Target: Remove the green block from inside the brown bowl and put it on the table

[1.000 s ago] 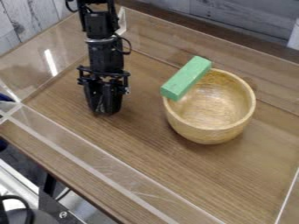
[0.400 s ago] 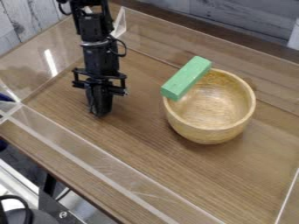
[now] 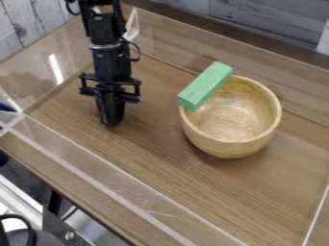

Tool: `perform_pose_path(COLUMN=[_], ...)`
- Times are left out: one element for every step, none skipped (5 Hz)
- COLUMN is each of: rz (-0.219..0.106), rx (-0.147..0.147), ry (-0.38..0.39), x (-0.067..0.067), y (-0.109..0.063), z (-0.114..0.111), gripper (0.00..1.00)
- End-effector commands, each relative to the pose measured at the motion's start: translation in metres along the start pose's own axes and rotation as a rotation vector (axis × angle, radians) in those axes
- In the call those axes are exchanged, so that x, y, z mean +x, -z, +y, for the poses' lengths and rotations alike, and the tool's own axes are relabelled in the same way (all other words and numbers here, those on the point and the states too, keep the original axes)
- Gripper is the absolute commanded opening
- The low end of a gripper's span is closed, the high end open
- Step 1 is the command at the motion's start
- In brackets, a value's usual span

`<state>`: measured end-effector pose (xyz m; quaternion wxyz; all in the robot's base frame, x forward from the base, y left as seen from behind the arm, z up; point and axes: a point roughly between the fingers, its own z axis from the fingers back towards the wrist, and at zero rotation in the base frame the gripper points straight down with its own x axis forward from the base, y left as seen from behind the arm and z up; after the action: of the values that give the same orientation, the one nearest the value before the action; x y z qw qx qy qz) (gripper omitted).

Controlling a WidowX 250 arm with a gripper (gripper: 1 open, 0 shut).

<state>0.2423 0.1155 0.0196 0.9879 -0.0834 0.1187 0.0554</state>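
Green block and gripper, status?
Black gripper jaws shut, low over the brown wood-grain table. Bright green rectangular block leaning on the round light-brown wooden bowl's rim. Nothing seen between them.

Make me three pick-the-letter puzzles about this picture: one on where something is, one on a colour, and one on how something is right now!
1. Where is the green block?
A) Flat on the table, away from the bowl
B) At the brown bowl's rim
C) Under the robot's hand

2. What colour is the robot's hand?
A) Black
B) Yellow
C) Pink

3. How is the bowl standing?
A) Upside down
B) On its side, opening toward the hand
C) Upright, opening on top

Right letters:
1: B, the green block shows across the left part of the rim of the brown bowl.
2: A, the hand over the table is dark all over.
3: C, we can look down through its round opening to the inside.
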Motion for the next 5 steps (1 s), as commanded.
perform_pose_path(rz=[-0.035,-0.033,-0.020,-0.007,-0.039], rx=[0.039,0.056,0.064,0.072,0.098], ry=[0.000,-0.010,-0.031,-0.053,-0.048], x=[0.003,0.002,0.007,0.013,0.008], y=[-0.010,-0.010,-0.012,-0.012,-0.012], z=[-0.003,-0.007,-0.004,-0.001,-0.001], gripper=[0.00,0.00,0.00,0.00,0.00])
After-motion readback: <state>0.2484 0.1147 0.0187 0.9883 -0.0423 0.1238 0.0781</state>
